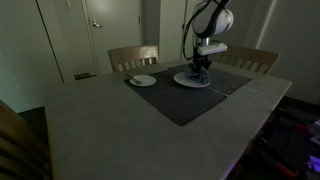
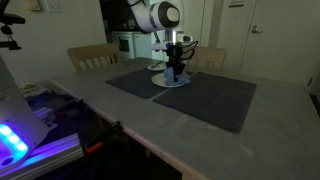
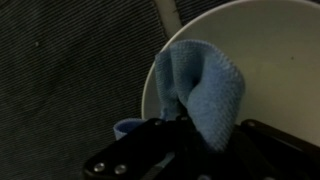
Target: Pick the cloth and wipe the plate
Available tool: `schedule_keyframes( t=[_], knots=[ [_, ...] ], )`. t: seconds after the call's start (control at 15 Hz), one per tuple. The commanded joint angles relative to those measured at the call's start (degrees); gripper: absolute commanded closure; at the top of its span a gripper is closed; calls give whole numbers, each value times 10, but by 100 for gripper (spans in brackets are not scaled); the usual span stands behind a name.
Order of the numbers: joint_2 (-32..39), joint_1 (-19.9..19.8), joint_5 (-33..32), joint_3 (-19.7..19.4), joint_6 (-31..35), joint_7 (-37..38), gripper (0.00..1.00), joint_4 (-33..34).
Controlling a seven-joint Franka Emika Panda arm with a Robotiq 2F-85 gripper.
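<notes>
Your worktop [image 1: 90, 120] has wide bare room on its near side in both exterior views, and chairs [image 1: 133, 56] stand along the far edge. The dark mat [image 1: 180, 100] carries the plate [image 3: 265, 50] close to that far edge. The cloth [image 3: 205, 90] lies bunched on the plate, reaching its rim. Your hand [image 3: 205, 140] is clenched on the cloth.

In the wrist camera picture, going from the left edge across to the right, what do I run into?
Left to right: dark placemat → blue cloth → bare part of the white plate. The hand spans the bottom edge, so I left it out.
</notes>
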Motion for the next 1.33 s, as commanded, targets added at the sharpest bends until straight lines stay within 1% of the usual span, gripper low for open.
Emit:
schedule_keyframes(
  t=[0.0, 0.13, 0.4, 0.73, 0.87, 1.0, 1.27],
  knots=[
    [28, -21, 46, 39, -38, -43, 97, 27],
    [35, -23, 58, 47, -50, -53, 97, 34],
    [39, -34, 87, 61, -43, -75, 97, 44],
    [52, -61, 158, 92, -25, -111, 97, 60],
    [60, -65, 178, 99, -8, -120, 97, 64],
    [66, -61, 180, 96, 14, -121, 97, 68],
    [63, -45, 151, 76, 79, -110, 97, 62]
  ],
)
